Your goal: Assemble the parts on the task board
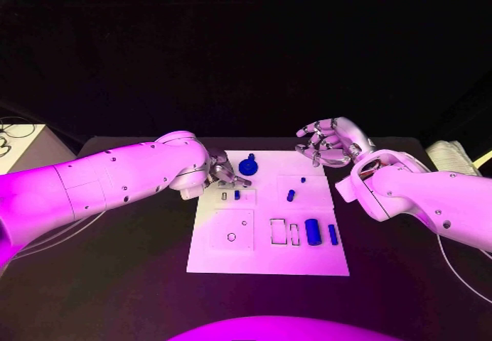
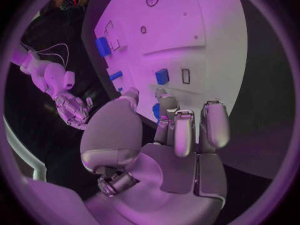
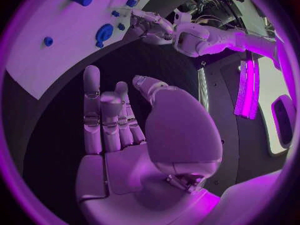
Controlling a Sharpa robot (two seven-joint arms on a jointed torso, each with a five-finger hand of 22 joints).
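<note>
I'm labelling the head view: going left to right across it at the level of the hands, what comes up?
Left hand → round blue part with a knob on the white task board → small blue peg → right hand.

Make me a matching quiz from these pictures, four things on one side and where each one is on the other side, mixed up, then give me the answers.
Things:
1. left hand
2. right hand
3. round blue part
4. two upright blue cylinders

Places:
A. above the black table, off the task board's far right corner
B. near the board's right edge, toward the robot
C. over the board's far left corner
D. at the board's far edge, beside the left hand

Pairs: 1-C, 2-A, 3-D, 4-B
</note>
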